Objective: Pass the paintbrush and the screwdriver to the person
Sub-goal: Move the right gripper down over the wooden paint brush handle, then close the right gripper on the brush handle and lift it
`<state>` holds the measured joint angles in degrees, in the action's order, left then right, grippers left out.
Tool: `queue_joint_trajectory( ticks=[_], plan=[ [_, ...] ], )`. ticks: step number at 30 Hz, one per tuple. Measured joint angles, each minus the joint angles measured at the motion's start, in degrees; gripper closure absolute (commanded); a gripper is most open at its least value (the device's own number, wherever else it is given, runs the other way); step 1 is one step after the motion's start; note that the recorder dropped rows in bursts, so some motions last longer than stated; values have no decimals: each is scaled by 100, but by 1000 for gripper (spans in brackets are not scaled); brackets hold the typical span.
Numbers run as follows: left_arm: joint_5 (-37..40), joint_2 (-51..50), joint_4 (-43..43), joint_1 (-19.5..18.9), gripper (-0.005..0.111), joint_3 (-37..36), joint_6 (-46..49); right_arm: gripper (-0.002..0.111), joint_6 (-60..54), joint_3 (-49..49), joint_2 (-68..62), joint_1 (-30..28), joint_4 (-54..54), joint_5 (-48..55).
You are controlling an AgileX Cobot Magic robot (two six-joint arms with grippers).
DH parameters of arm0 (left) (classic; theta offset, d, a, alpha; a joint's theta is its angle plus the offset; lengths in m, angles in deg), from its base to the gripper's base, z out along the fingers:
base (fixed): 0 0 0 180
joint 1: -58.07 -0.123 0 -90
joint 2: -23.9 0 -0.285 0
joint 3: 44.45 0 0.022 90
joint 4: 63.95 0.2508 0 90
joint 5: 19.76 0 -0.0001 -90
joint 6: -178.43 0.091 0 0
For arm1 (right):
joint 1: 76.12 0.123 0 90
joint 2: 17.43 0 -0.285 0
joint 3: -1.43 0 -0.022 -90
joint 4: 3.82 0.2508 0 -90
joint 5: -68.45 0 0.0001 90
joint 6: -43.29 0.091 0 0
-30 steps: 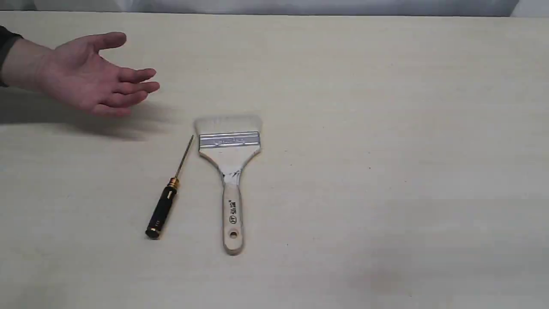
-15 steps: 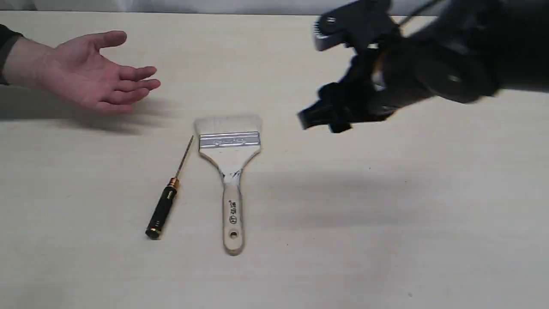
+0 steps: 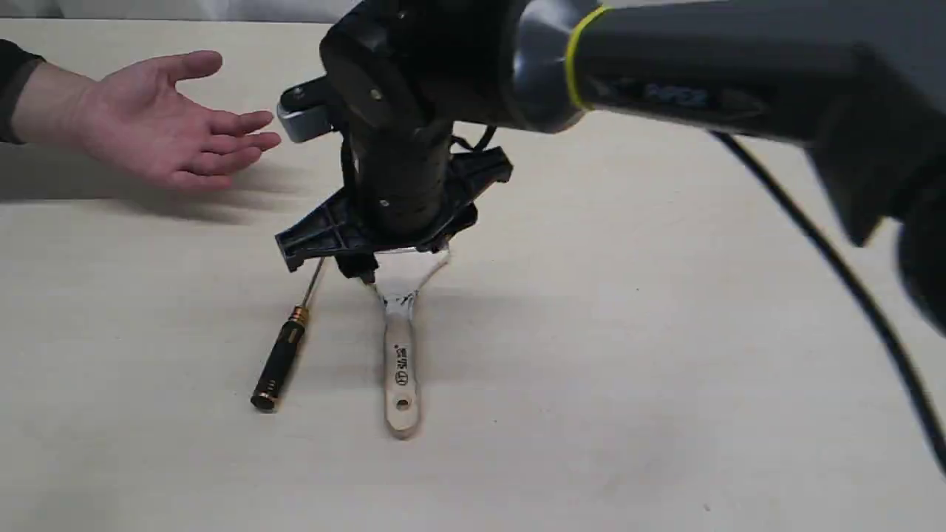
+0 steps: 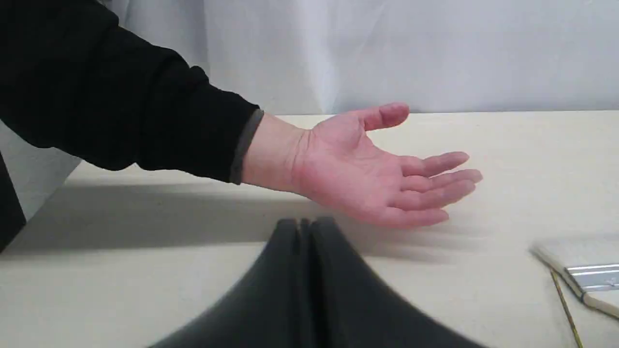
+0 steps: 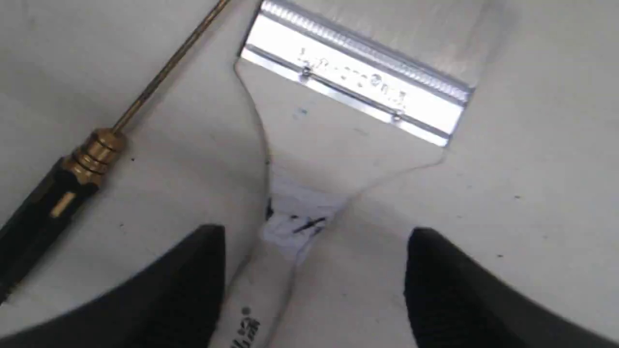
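- Two handovers to make, none made so far, judging by both tools flat on the tabletop (image 3: 665, 332).
- Person's hand (image 3: 159, 125): open, palm turned up, empty, held out at the far left of the exterior view, well apart from both tools.
- Paintbrush (image 3: 400, 369): lying near the middle, wooden handle toward the camera in the exterior view, bristle end hidden there under the right arm (image 3: 665, 66); ferrule and pale bristles plain in the right wrist view.
- Screwdriver (image 3: 284, 355): just beside the brush on the hand's side, not touching it, black handle toward the camera, thin shaft pointing away.
- Right fingers (image 5: 449, 290): spread wide, empty, poised low over the brush, astride the narrow neck between handle and ferrule; no contact to be seen in the right wrist view.
- Left fingers (image 4: 285, 256): pressed together, gripping nothing, pointed toward the waiting hand, out of sight in the exterior view.
- Step in hand, most likely: closing on the brush neck for the first pickup.
- Left to do: grip and lift the brush, carry it across to the open palm, release; then the same again for the screwdriver.
- Progress, by this reckoning: barely begun, only the approach to the first tool in place.
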<state>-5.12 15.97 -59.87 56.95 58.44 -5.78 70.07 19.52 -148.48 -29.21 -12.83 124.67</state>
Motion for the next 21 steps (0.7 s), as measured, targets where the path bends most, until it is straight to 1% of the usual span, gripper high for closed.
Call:
queue_joint_trajectory(
  ticks=[7, 8, 10, 11, 13, 15, 17, 21],
  plan=[
    [0, 0, 0, 0, 107, 0, 0, 50, -23, 169, -803, 0, 385, 94],
    [0, 0, 0, 0, 107, 0, 0, 52, -23, 207, -846, 0, 448, 94],
    [0, 0, 0, 0, 107, 0, 0, 62, -23, 255, -905, 0, 537, 118],
    [0, 0, 0, 0, 107, 0, 0, 73, -23, 270, -919, 0, 566, 118],
    [0, 0, 0, 0, 107, 0, 0, 90, -34, 287, -947, 0, 560, 147],
    [0, 0, 0, 0, 107, 0, 0, 104, -207, 337, -957, 24, 384, 232],
    [0, 0, 0, 0, 107, 0, 0, 104, -473, 410, -942, 36, 110, 410],
    [0, 0, 0, 0, 107, 0, 0, 104, -701, 611, -893, 24, -360, 1122]
  ],
)
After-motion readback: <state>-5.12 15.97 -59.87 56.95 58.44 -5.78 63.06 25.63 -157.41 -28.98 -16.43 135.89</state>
